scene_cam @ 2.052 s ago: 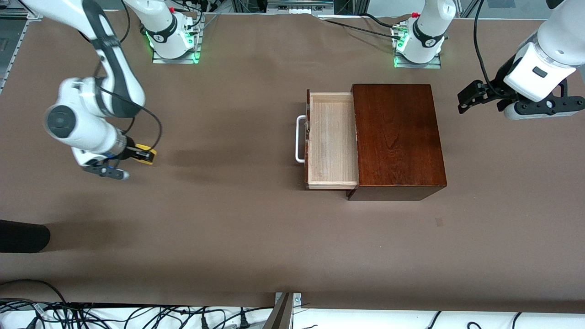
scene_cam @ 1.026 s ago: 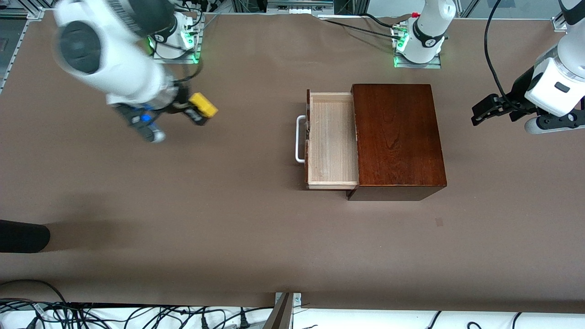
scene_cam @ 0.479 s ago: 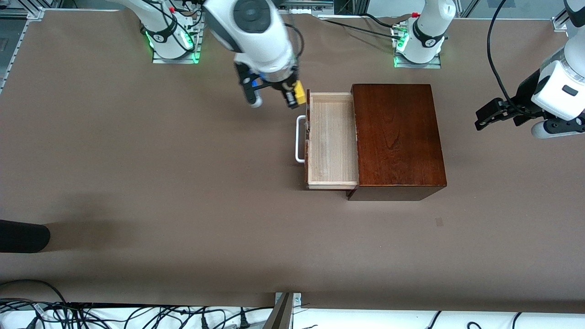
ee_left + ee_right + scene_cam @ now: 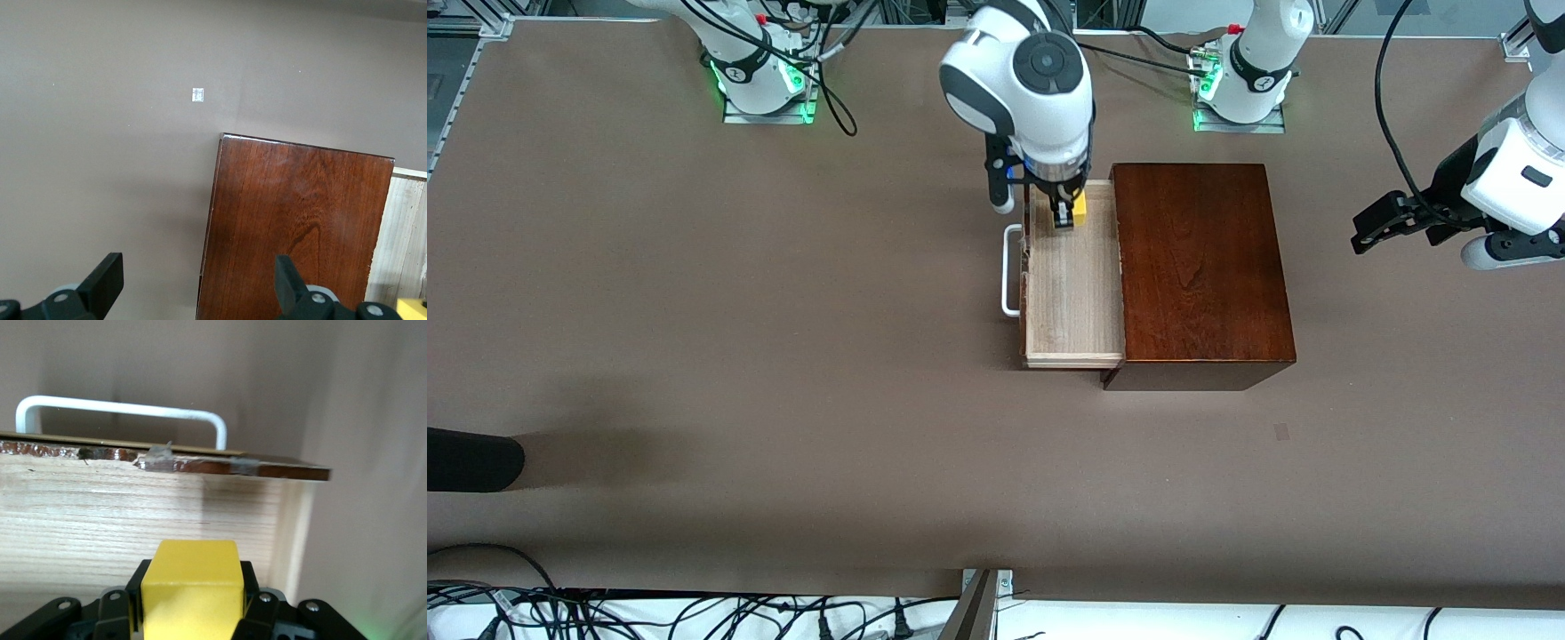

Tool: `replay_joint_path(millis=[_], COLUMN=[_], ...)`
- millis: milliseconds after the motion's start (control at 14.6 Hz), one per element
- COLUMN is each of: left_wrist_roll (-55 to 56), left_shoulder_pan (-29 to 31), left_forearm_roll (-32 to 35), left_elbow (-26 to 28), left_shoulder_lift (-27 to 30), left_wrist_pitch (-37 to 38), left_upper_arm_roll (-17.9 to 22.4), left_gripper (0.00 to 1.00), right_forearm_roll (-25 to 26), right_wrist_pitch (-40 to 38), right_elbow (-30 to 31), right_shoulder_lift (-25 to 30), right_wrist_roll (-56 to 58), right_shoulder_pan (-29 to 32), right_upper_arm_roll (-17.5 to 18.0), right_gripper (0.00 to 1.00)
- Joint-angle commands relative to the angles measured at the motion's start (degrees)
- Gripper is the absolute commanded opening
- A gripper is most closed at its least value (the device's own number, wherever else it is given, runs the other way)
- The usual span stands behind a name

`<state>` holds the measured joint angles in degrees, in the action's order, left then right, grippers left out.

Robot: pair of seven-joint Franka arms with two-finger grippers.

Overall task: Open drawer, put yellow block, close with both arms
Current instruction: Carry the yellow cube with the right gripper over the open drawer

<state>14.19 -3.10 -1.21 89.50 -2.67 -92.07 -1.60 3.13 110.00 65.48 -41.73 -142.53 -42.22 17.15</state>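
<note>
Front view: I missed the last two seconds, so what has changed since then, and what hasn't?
The right hand, shut on the yellow block, carried it from the right arm's end of the table to above the open drawer. The left hand, open, drifted slightly over the left arm's end. The drawer and wooden box stayed put.

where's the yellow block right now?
The yellow block is held in the shut right gripper, up in the air over the open drawer, above the part of its pale tray toward the robots' bases and beside the dark wooden box.
</note>
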Motion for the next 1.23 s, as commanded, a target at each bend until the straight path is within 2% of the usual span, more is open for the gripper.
replay_joint_path(millis=[0, 410, 479, 547, 616, 821, 958, 1163], left_wrist_roll=[-1.4, -1.4, -1.4, -1.4, -1.4, -1.4, -1.4, -1.4], left_shoulder_pan=[0.2, 0.2, 0.2, 0.2, 0.2, 0.2, 0.2, 0.2], left_forearm_roll=[-0.5, -0.6, -0.6, -0.6, -0.6, -0.6, -0.6, -0.7], left_elbow=[-1.9, -1.9, -2.0, -1.9, -1.9, -1.9, -2.0, -1.9], left_shoulder_lift=[-0.8, -0.8, -0.8, -0.8, -0.8, -0.8, -0.8, -0.8], left_wrist_pitch=[0.7, 0.7, 0.7, 0.7, 0.7, 0.7, 0.7, 0.7], left_upper_arm_roll=[0.0, 0.0, -0.1, 0.0, 0.0, 0.0, 0.0, 0.0], left_gripper=[1.00, 1.00, 1.00, 1.00, 1.00, 1.00, 1.00, 1.00], right_forearm_roll=[1.1, 3.1, 3.1, 3.1, 3.1, 3.0, 2.8, 2.1], right_wrist_pitch=[0.8, 3.6, 3.7, 3.8, 3.8, 2.6, -1.3, -6.1], right_elbow=[-3.3, -3.1, -3.1, -3.1, -3.0, -3.2, -3.5, -3.6], right_shoulder_lift=[-2.8, -6.6, -6.6, -6.7, -6.6, -5.8, -4.5, 2.2], right_wrist_roll=[-1.6, -1.7, -1.8, -2.0, -2.0, -1.9, -1.5, 4.9], right_shoulder_pan=[-0.8, -1.6, -1.6, -1.6, -1.6, -1.5, -0.9, 3.0], right_upper_arm_roll=[-1.0, -1.8, -1.8, -1.9, -1.9, -1.9, -1.9, -1.5], right_gripper=[0.00, 0.00, 0.14, 0.70, 1.00, 1.00, 1.00, 1.00])
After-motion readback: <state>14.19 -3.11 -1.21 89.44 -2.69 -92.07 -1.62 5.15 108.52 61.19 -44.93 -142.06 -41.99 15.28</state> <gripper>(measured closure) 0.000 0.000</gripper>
